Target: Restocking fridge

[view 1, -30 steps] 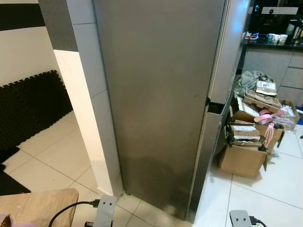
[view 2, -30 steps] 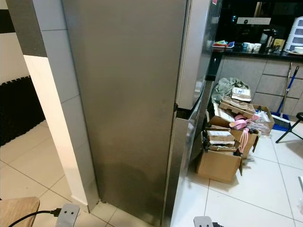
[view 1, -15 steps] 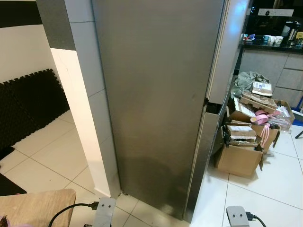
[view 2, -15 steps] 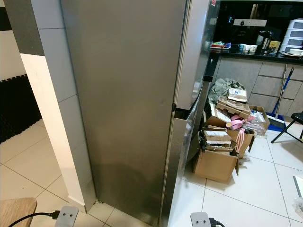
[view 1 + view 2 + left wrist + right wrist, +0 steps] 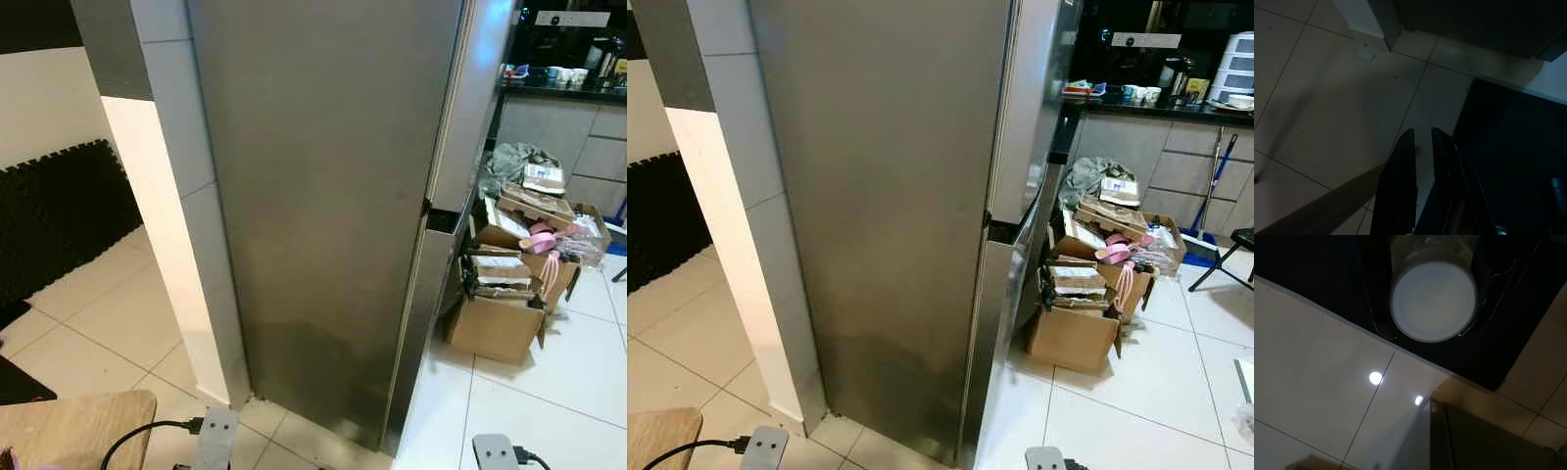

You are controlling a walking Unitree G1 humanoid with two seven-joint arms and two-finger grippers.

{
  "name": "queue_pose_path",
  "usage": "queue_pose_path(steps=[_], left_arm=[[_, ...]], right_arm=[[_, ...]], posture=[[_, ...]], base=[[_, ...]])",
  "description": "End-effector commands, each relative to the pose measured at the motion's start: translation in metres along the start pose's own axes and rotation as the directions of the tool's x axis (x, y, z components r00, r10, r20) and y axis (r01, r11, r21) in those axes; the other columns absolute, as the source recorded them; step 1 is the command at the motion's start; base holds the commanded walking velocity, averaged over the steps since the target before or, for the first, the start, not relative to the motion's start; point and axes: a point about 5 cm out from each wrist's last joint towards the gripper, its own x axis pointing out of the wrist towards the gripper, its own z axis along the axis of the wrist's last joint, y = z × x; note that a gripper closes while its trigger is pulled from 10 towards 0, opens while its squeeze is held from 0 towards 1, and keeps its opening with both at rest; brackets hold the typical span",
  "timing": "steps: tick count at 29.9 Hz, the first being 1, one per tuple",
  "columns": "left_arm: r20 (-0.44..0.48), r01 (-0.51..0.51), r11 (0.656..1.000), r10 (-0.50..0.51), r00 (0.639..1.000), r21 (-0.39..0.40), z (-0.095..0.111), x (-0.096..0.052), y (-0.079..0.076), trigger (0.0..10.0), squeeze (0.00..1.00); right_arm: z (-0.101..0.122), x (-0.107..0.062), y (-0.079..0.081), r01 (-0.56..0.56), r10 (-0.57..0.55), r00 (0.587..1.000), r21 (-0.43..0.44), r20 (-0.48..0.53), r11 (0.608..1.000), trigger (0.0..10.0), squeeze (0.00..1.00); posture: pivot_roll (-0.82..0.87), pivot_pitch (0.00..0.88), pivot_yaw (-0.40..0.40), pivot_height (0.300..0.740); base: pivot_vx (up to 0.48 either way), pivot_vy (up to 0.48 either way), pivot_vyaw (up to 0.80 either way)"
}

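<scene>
Directly ahead stands the fridge [image 5: 333, 196], its brushed steel side facing the camera and its doors shut, between a tiled pillar [image 5: 186, 196] and an open cardboard box [image 5: 1078, 328] of clutter on the white floor. Low in the left wrist view, the left gripper [image 5: 1422, 139] points at the floor tiles near the fridge's base, fingers nearly together and empty. Close before the right wrist camera sits a white-capped container [image 5: 1433, 301]; whether the right gripper's fingers grip it cannot be told.
</scene>
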Motion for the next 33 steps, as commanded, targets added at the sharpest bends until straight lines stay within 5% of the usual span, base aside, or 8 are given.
queue_pose_path(steps=[1,23,33], left_arm=[[-0.011,-0.001,1.000,0.000,1.000,-0.012,-0.0004,0.0003,-0.0008,10.0,0.00],[0.002,0.003,1.000,-0.003,1.000,-0.004,0.0013,0.0005,-0.0039,10.0,0.00],[-0.003,0.004,1.000,-0.004,1.000,-0.008,-0.0009,-0.0001,-0.0031,10.0,0.00]], right_arm=[[0.0012,0.0000,-0.0030,0.007,-0.007,1.000,-0.001,0.005,1.000,10.0,0.00],[-0.0005,-0.0006,-0.0057,0.016,-0.016,1.000,0.008,0.000,1.000,10.0,0.00],[-0.0018,-0.0012,-0.0065,0.019,-0.019,1.000,0.008,-0.003,1.000,10.0,0.00]], posture=[[-0.04,0.051,-0.005,0.740],[-0.04,0.059,-0.001,0.740],[-0.05,0.068,0.005,0.740]], base=[[0.000,0.000,0.00],[0.000,0.000,0.00],[0.000,-0.320,0.00]])
